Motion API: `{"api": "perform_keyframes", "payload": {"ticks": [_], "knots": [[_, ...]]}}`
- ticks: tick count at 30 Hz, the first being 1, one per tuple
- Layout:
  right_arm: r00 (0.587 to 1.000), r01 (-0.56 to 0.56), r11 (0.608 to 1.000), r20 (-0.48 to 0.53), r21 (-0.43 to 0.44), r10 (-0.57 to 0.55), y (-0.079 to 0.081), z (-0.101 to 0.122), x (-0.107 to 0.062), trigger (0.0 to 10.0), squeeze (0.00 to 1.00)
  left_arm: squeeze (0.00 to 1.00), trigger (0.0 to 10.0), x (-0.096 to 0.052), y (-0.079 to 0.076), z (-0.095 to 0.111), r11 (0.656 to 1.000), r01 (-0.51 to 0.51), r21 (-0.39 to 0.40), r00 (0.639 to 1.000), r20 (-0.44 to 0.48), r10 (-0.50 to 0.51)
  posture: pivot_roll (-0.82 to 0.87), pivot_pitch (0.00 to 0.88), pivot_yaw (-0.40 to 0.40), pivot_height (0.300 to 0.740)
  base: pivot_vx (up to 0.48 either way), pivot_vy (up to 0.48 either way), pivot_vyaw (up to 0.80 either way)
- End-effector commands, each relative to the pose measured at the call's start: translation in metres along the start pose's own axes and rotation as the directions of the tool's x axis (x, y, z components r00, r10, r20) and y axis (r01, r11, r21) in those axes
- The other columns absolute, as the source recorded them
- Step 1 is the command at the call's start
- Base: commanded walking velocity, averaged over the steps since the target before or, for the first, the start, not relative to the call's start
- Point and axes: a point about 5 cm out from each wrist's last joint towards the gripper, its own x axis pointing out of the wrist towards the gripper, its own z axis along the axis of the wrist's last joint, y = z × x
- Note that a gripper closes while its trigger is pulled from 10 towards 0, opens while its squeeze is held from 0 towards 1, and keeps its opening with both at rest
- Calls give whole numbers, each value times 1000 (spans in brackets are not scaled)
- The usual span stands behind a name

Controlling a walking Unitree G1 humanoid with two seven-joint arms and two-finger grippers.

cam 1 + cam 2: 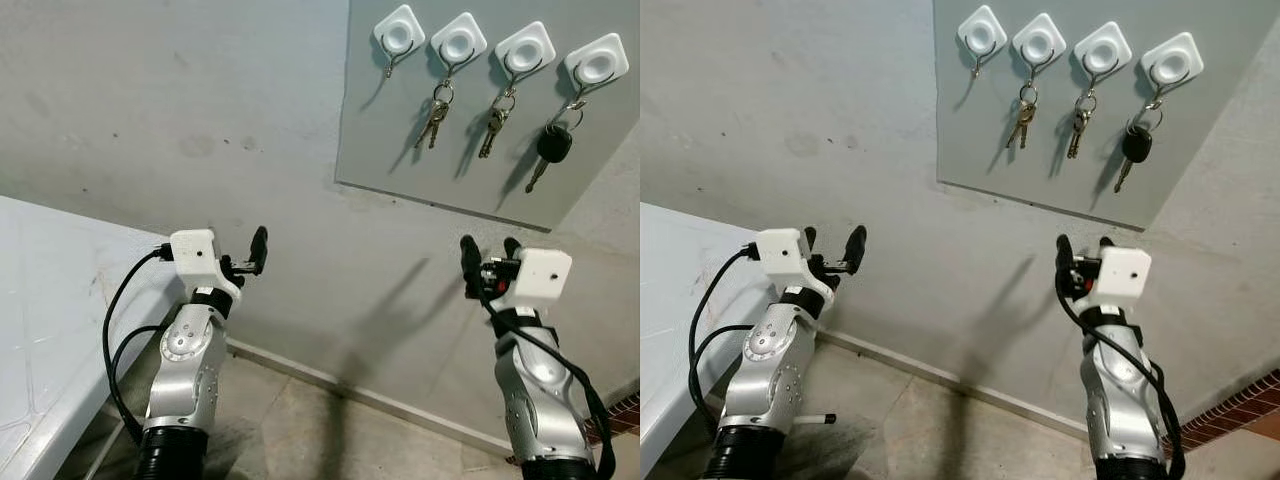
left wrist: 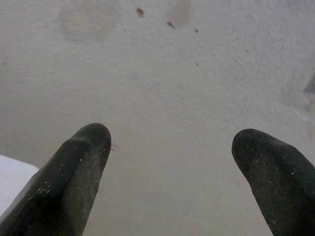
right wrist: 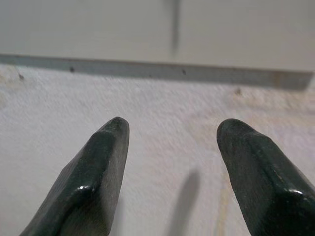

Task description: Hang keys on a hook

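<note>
A grey board (image 1: 400, 150) on the wall carries a row of white hooks. The leftmost hook (image 1: 399, 35) is bare. A small bunch of keys (image 1: 436, 118) hangs from the second hook, another bunch (image 1: 494, 128) from the third, and a black car key (image 1: 552, 148) from the fourth. Both arms are raised toward the wall below the board. My left gripper (image 1: 833, 248) stands open, holding nothing, off to the lower left of the board. My right gripper (image 1: 490, 252) is open and holds nothing, just under the board's lower edge (image 3: 147, 64).
A white table (image 1: 40, 320) runs along my left side, close to the left arm. Tiled floor (image 1: 300, 420) meets the wall at a pale skirting. A strip of red brick (image 1: 625, 410) shows at the lower right.
</note>
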Motion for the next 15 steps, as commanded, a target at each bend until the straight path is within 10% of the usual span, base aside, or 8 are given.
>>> {"api": "perform_keyframes", "payload": {"ticks": [1,15], "knots": [[999,15,1000,29,-4,-15,-2,5,-4,10000,0,0,10000,-2,0,4,1000,0,-23,999,39,1,-33,0,5,740,0,0,0],[999,-24,999,23,-24,24,9,2,-31,10000,0,0,10000,-23,-19,-13,996,86,-1,996,11,-86,-51,0,20,740,0,0,0]]}}
